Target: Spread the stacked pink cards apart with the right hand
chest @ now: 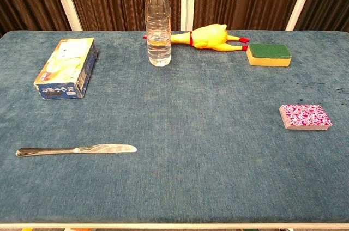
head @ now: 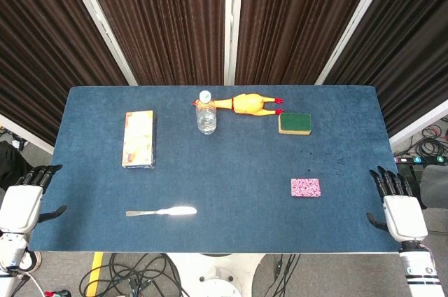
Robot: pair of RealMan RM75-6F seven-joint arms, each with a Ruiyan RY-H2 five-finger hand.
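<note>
A stack of pink patterned cards [head: 306, 187] [chest: 305, 116] lies squared up on the blue table, right of centre and toward the front. My right hand [head: 398, 206] hovers above the table's right front edge, fingers apart and holding nothing, well to the right of the cards. At the left front edge my left hand [head: 26, 199] also hovers with fingers spread and nothing in it. Neither hand appears in the chest view.
A butter knife [head: 162, 211] [chest: 76, 150] lies front left. A box [head: 138, 139] [chest: 66, 67] sits at the left. A water bottle [head: 206, 112] [chest: 158, 21], a rubber chicken [head: 246, 104] [chest: 210, 37] and a green-topped sponge [head: 295, 123] [chest: 268, 54] line the back.
</note>
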